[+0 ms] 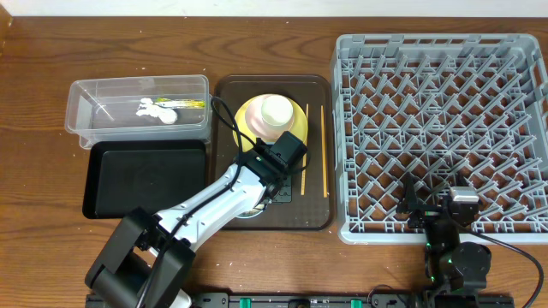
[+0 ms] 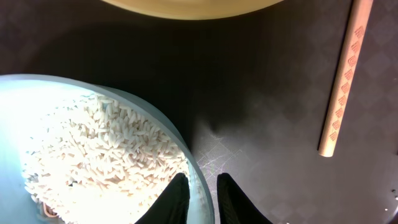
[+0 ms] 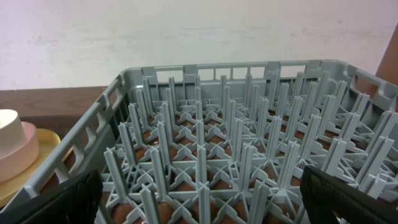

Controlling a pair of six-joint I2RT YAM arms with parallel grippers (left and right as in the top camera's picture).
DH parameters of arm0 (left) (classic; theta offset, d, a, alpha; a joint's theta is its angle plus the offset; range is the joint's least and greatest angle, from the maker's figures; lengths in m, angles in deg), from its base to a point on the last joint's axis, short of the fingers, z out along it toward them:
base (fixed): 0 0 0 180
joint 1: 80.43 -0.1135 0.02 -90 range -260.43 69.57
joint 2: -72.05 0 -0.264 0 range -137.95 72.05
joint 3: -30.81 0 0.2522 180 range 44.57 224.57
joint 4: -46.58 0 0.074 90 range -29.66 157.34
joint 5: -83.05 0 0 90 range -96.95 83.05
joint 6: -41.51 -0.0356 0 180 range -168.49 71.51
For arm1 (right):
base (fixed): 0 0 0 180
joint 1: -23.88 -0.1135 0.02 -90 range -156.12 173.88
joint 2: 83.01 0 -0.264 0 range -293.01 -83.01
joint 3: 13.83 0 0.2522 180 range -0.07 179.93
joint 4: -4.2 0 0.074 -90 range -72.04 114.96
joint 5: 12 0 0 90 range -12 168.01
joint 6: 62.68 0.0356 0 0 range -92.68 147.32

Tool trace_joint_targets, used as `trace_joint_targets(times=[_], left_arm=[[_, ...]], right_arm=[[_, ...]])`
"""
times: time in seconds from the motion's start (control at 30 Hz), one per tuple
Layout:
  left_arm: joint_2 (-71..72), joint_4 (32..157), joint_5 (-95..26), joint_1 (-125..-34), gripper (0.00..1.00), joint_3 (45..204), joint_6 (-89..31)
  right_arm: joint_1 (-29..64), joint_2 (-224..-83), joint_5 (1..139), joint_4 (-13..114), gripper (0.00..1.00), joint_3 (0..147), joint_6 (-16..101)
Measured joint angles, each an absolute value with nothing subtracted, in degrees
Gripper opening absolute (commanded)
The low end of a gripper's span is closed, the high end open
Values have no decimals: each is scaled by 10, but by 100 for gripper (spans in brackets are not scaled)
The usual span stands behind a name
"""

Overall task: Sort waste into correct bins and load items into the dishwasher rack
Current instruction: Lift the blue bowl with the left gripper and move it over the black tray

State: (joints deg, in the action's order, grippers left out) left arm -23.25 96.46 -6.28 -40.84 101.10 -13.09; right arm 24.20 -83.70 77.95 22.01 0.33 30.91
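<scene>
The dark brown serving tray [image 1: 272, 214] sits mid-tabletop [image 1: 43, 51], between the two bins on its left and the grey dishwasher rack [image 1: 441, 137] on its right. The left arm reaches across the tray's near half, and from overhead its wrist hides most of what it works on.

The left wrist view shows the left claw [image 2: 200, 202] slightly open around the rim of the pale blue bowl [image 2: 15, 124]. One finger is inside the rim and the other outside. The bowl holds a loose heap of off-white rice [image 2: 99, 149] that lies against the side the claw straddles. One patterned wooden chopstick [image 2: 345, 81] lies on the tray to the right, apart from the bowl. The edge of the yellow plate [image 2: 193, 6] shows just beyond.

On the far half of the tray, the plate carries a pale pink bowl [image 1: 255, 118] with a small white cup [image 1: 276, 109] nested in it. A second chopstick [image 1: 324, 150] lies parallel to the first, near the tray's right edge.

The clear plastic tub [image 1: 137, 107] holds the crumpled white paper scrap [image 1: 157, 110] and the yellow-green wrapper [image 1: 184, 103]. The shallow black tray [image 1: 145, 175] lies just in front of it.

The right claw [image 3: 200, 186] hangs at the rack's near edge with its jaws spread wide and nothing in them. It faces rows of upright pegs with no items among them.
</scene>
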Motion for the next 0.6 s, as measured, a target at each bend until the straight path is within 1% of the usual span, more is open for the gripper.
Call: trace_joint_targets(times=[0.2,0.23,0.33,0.6], left_arm=[[-233,964,-61,-408,19,1011,-126],[-233,964,-61,-408,15,1011,-126],[-233,963,-60,-402,12,1011,-124],[-233,963,-56,-397,11,1011,-124]], right_arm=[[242,-837,780,220,99,3,309],[242,-837,780,220,99,3,309],[242,-837,780,220,99,3,309],[242,-837,780,220,99,3,309]])
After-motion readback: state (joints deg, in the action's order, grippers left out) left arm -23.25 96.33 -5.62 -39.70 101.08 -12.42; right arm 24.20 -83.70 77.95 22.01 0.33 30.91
